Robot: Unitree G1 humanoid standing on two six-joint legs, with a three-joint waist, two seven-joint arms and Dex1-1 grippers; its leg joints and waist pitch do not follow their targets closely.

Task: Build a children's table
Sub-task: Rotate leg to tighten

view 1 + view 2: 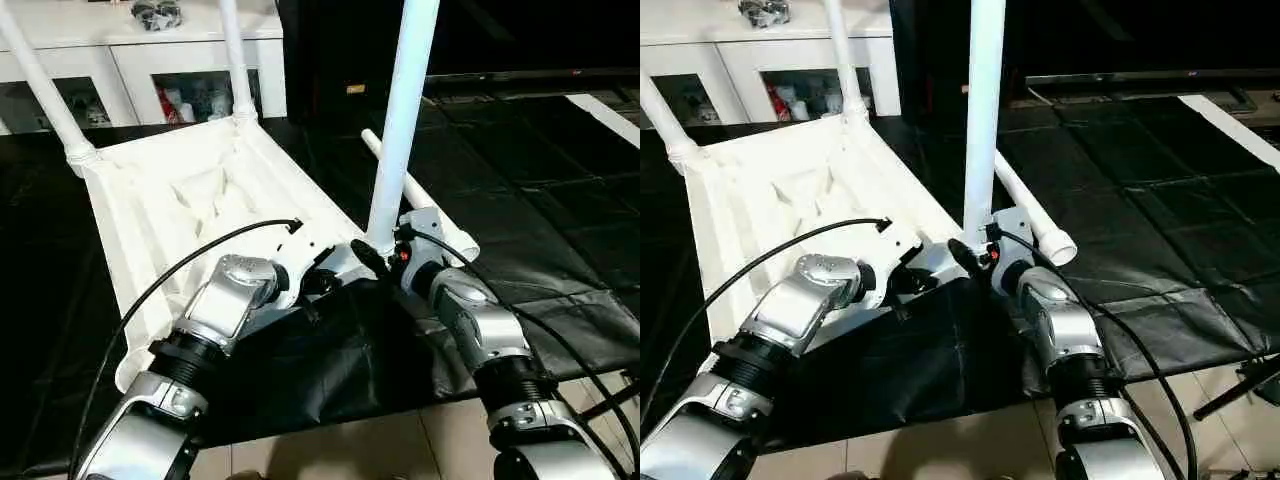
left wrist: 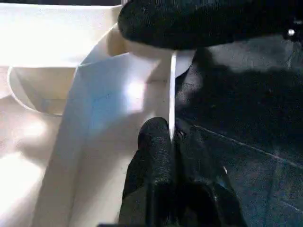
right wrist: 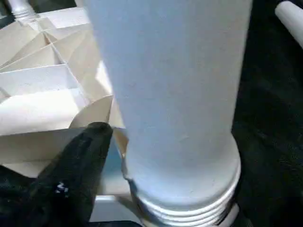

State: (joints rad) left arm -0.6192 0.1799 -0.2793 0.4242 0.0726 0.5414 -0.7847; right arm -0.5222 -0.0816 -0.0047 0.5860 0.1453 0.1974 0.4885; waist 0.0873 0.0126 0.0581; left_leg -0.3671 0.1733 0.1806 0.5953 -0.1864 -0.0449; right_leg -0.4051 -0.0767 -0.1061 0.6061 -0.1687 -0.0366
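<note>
Silver forearms [image 1: 225, 305] reach over the upturned tabletop [image 1: 190, 200] on black matting: left gripper [image 2: 171, 142] pinches its rim, right gripper [image 1: 375, 262] spread beside the upright leg [image 1: 400, 120].

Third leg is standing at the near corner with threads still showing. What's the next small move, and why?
Probably close the right gripper on the upright leg and twist it down: its threads still sit above the tabletop socket, and the left gripper pinches the rim.
</note>
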